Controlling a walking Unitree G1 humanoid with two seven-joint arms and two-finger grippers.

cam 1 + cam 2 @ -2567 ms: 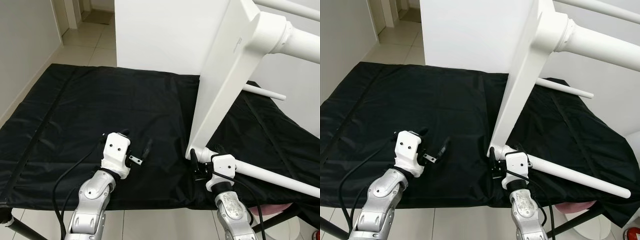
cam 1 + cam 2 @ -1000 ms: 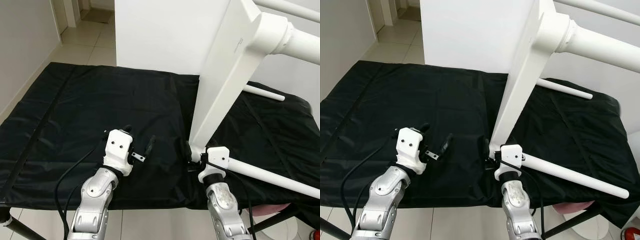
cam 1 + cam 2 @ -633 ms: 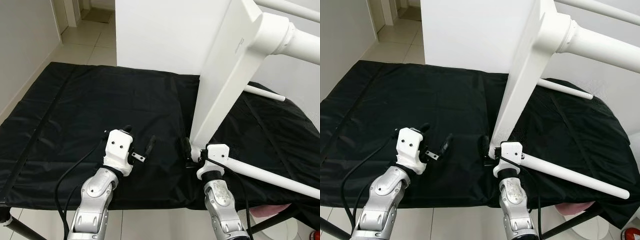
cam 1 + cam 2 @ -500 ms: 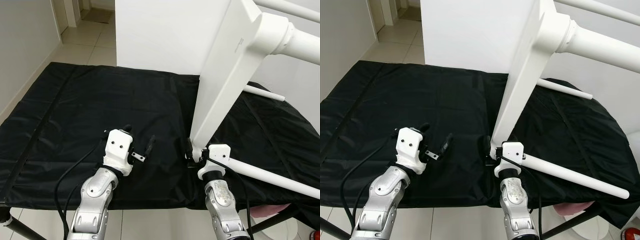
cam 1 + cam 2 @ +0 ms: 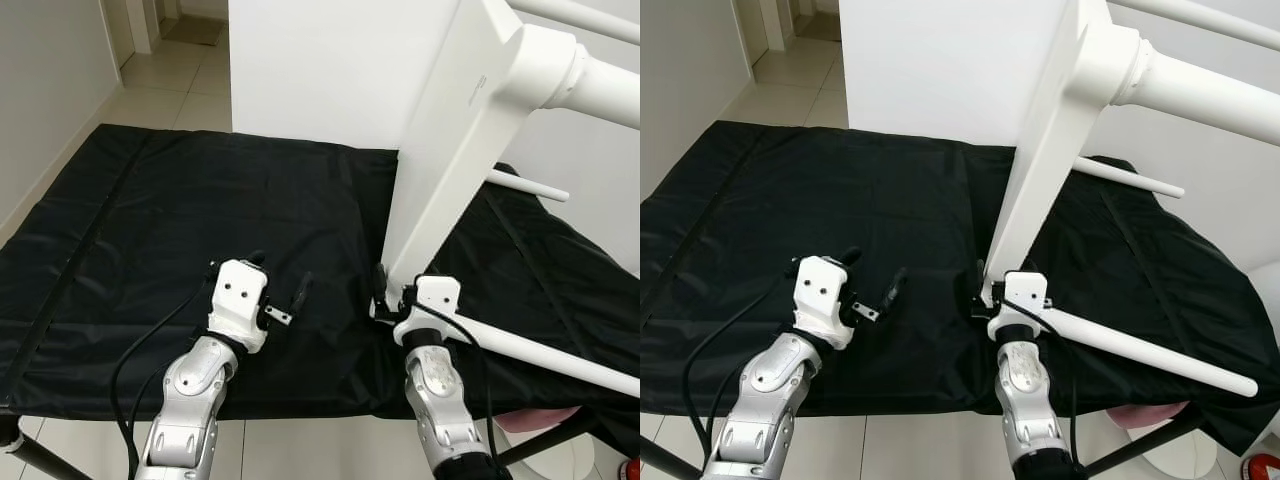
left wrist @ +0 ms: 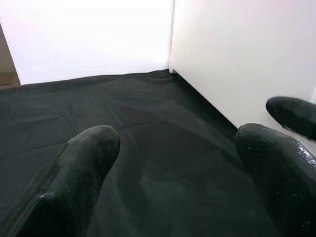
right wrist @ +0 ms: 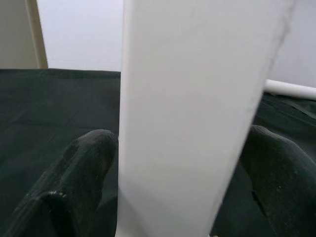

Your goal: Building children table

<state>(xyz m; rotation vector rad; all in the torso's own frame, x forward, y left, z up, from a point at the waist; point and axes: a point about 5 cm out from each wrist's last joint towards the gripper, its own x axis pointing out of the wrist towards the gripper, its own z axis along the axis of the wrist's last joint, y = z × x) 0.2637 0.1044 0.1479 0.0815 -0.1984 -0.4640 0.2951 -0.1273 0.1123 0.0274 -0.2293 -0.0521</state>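
Right end effector (image 5: 385, 293) astride tabletop edge (image 7: 187, 123), black mat (image 5: 180, 220)

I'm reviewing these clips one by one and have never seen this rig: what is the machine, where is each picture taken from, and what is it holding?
It is a humanoid robot with two silver arms, each ending in two black jaws. The two wide pictures come from a camera on its head, looking down; the two close-ups come from cameras on its wrists.

Before it lies a black cloth spread over a low surface. On the cloth a white children's table stands on its edge, legs sticking out sideways.

The right gripper sits at the tabletop's lower corner, a jaw on each side of the white board. The left gripper hovers open over the cloth, holding nothing.
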